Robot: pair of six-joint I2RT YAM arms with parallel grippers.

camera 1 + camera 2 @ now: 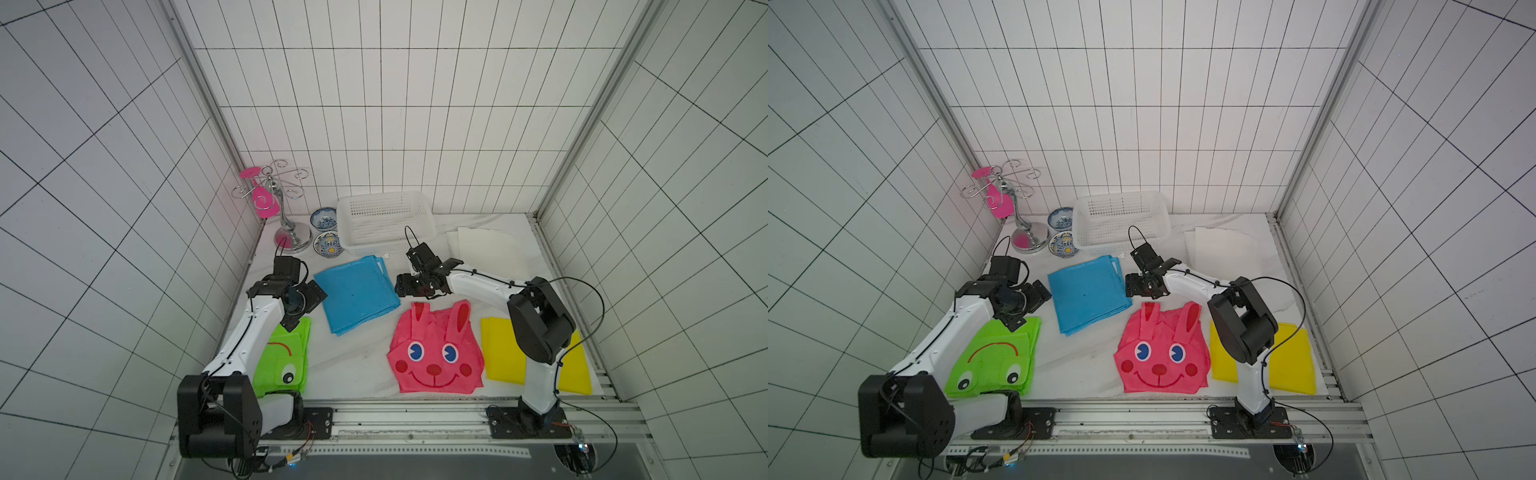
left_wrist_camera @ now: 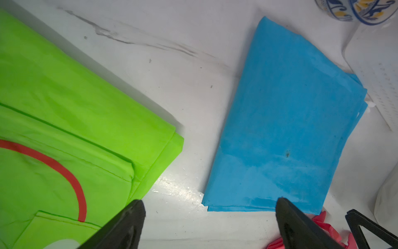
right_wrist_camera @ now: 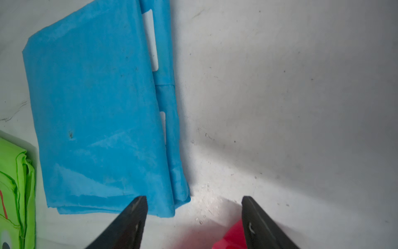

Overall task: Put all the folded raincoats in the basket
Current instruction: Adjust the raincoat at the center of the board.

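Right wrist view: the right gripper (image 3: 193, 198) has its jaws partway apart with nothing clamped. One fingertip sits over the bottom corner of the blue folded raincoat (image 3: 97, 107), the other over bare table (image 3: 280, 107) next to a bit of pink fabric. The raincoat fills the left half of that frame, lying flat.

Left wrist view shows the left gripper (image 2: 209, 200) spread really wide and holding nothing. One tip is by the green frog raincoat (image 2: 64, 107), the other over the blue one's near edge.

In both top views the blue raincoat lies flat on the table, around the middle of the frame, between the two grippers. The basket (image 1: 382, 208) is just above it in the picture, white mesh, upright, nothing I can see inside. The raincoat's upper corner comes right up to the basket's base; can't tell if they touch.

Also on the table are a pink bunny raincoat (image 1: 434, 353) at lower centre and a yellow folded one (image 1: 498, 349) to its right. Two patterned bowls (image 1: 326, 232) sit left of the basket.
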